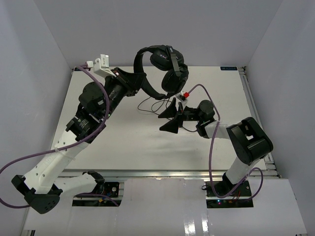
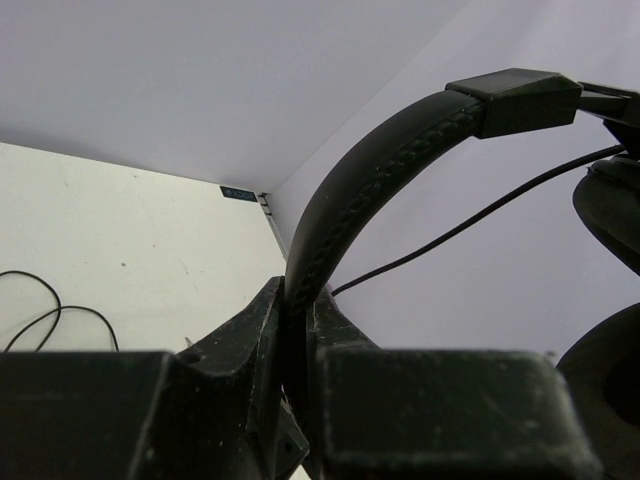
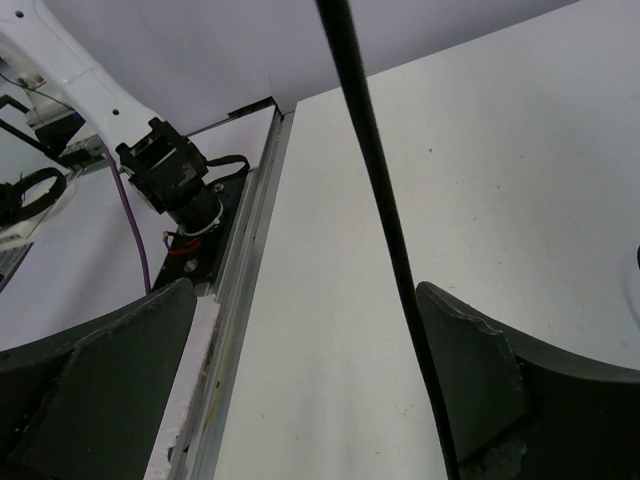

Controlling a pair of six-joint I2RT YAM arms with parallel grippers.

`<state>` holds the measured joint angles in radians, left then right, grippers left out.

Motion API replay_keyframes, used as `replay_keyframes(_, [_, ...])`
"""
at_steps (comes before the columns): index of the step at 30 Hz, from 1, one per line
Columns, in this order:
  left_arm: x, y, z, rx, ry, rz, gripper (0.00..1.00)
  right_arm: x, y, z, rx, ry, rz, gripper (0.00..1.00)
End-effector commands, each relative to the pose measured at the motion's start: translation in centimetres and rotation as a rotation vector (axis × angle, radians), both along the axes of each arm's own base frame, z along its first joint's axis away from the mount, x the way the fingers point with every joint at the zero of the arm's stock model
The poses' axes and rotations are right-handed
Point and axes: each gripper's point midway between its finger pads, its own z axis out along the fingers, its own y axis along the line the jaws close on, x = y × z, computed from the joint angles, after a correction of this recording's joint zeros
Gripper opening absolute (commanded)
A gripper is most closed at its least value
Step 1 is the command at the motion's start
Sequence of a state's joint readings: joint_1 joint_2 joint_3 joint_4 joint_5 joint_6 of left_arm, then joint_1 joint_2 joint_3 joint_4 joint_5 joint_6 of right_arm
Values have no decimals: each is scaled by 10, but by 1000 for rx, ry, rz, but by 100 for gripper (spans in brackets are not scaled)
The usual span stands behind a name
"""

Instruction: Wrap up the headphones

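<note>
The black headphones point(image 1: 165, 69) hang in the air over the back of the table point(image 1: 123, 142). My left gripper point(image 1: 139, 81) is shut on their padded headband point(image 2: 370, 170), with both earcups point(image 1: 174, 77) to the right of it. The left wrist view shows my left gripper point(image 2: 297, 310) clamped on the band. The thin black cable point(image 1: 153, 104) drops from the earcups and loops on the table. My right gripper point(image 1: 160, 123) is open just below the loops. In the right wrist view the cable point(image 3: 375, 180) runs between my right gripper's point(image 3: 300, 370) jaws, close to the right finger point(image 3: 480, 370).
White walls enclose the table on three sides. A metal rail point(image 3: 250, 250) edges the table, with a black motor and a purple robot cable point(image 3: 135, 220) beyond it. Another purple cable point(image 1: 199, 88) arcs over my right wrist. A slack cable loop point(image 2: 50, 320) lies on the table.
</note>
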<state>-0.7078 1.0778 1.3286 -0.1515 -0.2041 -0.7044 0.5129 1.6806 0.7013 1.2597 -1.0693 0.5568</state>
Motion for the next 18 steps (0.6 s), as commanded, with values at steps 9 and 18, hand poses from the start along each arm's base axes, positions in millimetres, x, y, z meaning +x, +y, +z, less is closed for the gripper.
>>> replay_keyframes(9, [-6, 40, 45, -137, -48, 145, 0, 1, -1, 19, 50, -270, -30, 59])
replay_keyframes(18, [6, 65, 41, -188, 10, 298, 0, 0, -4, 16, -13, -265, -51, 9])
